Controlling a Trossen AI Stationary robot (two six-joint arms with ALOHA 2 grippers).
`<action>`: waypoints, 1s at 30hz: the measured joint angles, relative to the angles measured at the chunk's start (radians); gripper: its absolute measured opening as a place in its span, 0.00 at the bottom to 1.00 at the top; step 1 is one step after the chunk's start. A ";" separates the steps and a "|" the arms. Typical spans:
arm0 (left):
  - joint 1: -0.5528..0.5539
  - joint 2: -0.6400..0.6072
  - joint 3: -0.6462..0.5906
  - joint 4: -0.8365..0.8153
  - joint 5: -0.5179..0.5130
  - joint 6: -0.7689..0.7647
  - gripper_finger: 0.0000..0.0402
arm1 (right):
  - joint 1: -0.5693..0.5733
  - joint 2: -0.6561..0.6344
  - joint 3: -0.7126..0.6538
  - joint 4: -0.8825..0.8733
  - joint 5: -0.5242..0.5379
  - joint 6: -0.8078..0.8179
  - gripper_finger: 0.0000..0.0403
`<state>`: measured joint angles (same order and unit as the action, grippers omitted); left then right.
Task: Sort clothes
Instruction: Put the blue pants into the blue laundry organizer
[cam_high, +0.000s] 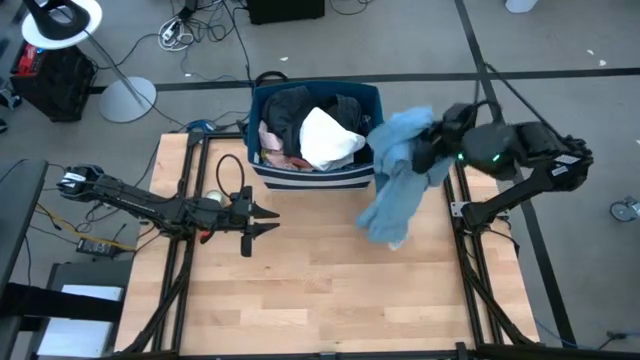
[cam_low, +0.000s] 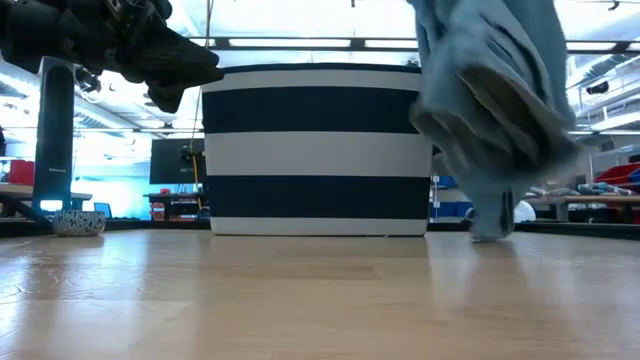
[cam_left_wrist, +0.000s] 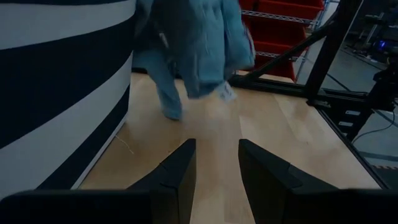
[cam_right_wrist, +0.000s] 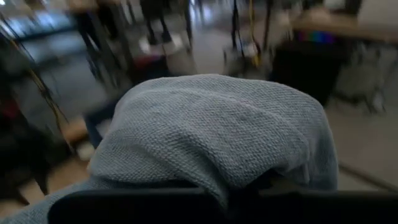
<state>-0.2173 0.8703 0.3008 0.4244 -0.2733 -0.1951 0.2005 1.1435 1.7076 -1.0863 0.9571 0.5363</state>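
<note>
- Two arms show in the high view: the right gripper (cam_high: 432, 140) is clamped on a light blue garment (cam_high: 398, 178) that hangs beside the right end of the navy striped bin (cam_high: 314, 176). The bin holds more clothes, among them a white garment (cam_high: 328, 137) and a dark garment (cam_high: 288, 108). The left gripper (cam_high: 268, 221) waits over the wooden table (cam_high: 300, 290) in front of the bin, its fingers apart and holding nothing.
- Low view: the light blue garment (cam_low: 490, 110) hangs right of the bin (cam_low: 315, 150), its lowest end close to the table (cam_low: 320, 300).
- Left wrist view: both dark fingers (cam_left_wrist: 177, 171) stand apart over bare wood, the garment (cam_left_wrist: 193, 50) hanging ahead beside the bin wall (cam_left_wrist: 62, 93).
- Right wrist view: blue knit cloth (cam_right_wrist: 217, 137) fills the foreground, draped over the gripper.
</note>
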 joint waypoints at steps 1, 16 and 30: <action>0.000 0.000 0.000 0.000 0.000 0.000 0.32 | -0.006 0.000 0.009 0.078 0.000 -0.070 0.04; 0.000 0.000 0.000 0.000 0.000 0.010 0.32 | -0.262 0.127 0.016 1.225 -0.284 -0.802 0.04; 0.000 0.000 0.000 -0.005 0.000 0.028 0.32 | -0.527 0.508 0.192 1.371 -0.811 -0.581 0.05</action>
<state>-0.2169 0.8703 0.3008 0.4194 -0.2733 -0.1672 -0.3263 1.6515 1.8995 0.2849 0.1458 -0.0449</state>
